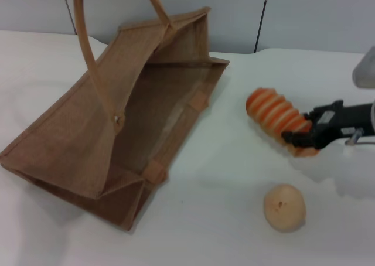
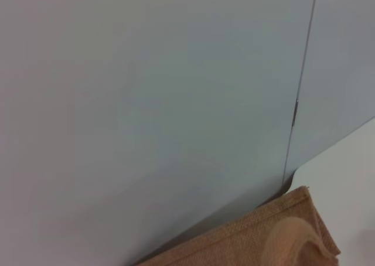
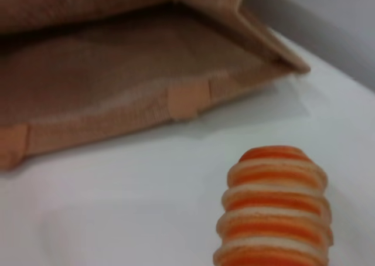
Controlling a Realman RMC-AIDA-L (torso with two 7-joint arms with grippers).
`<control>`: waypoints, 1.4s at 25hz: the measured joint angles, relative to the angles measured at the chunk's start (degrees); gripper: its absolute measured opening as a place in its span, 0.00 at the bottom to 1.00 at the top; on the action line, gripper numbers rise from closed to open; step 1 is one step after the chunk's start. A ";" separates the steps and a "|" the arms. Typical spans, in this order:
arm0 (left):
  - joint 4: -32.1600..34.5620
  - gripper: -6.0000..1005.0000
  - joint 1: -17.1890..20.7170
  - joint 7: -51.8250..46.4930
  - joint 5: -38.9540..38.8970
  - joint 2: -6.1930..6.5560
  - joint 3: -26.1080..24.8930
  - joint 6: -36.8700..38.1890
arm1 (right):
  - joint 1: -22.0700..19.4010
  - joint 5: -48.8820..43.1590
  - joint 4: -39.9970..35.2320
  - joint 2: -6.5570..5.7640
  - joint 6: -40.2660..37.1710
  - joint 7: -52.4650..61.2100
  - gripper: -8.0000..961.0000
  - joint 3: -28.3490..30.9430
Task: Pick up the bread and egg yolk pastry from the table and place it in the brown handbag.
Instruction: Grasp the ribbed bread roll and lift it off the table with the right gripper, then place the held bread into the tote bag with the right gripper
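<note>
The bread (image 1: 272, 115), a ridged loaf with orange and cream stripes, lies at the right of the table. My right gripper (image 1: 302, 138) reaches in from the right and is closing on the loaf's near end. The loaf also fills the lower part of the right wrist view (image 3: 275, 207). The egg yolk pastry (image 1: 285, 207), a round tan ball, sits on the table in front of the bread, apart from the gripper. The brown handbag (image 1: 76, 131) stands tilted at the left, its mouth open toward the bread; it shows in the right wrist view (image 3: 117, 61) too. My left gripper is out of view.
The bag's two tan handles (image 1: 88, 49) rise out of the top of the head view. The left wrist view shows the grey wall and the bag's top edge (image 2: 258, 236). The white table (image 1: 222, 219) meets a grey panelled wall (image 1: 293, 14) behind.
</note>
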 joint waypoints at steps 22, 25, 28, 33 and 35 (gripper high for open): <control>0.01 0.12 -4.67 0.32 -0.63 -2.64 2.66 2.20 | 3.79 11.03 -6.84 0.32 1.75 3.26 0.44 -15.05; 0.00 0.12 -5.47 0.32 -0.67 -3.29 2.83 2.20 | 5.71 11.52 -3.20 0.29 4.41 3.01 0.42 -16.75; -0.01 0.12 -6.11 0.32 -1.12 -3.55 3.38 2.20 | 7.50 11.60 -0.56 0.29 6.48 2.88 0.40 -17.90; -0.01 0.12 -6.38 0.38 -3.13 -3.96 4.28 2.20 | 9.81 13.33 3.37 0.19 10.28 1.90 0.40 -19.02; -0.01 0.12 -6.41 0.51 -4.42 -4.15 4.31 2.09 | 11.02 15.38 5.37 0.08 11.02 -0.01 0.39 -18.91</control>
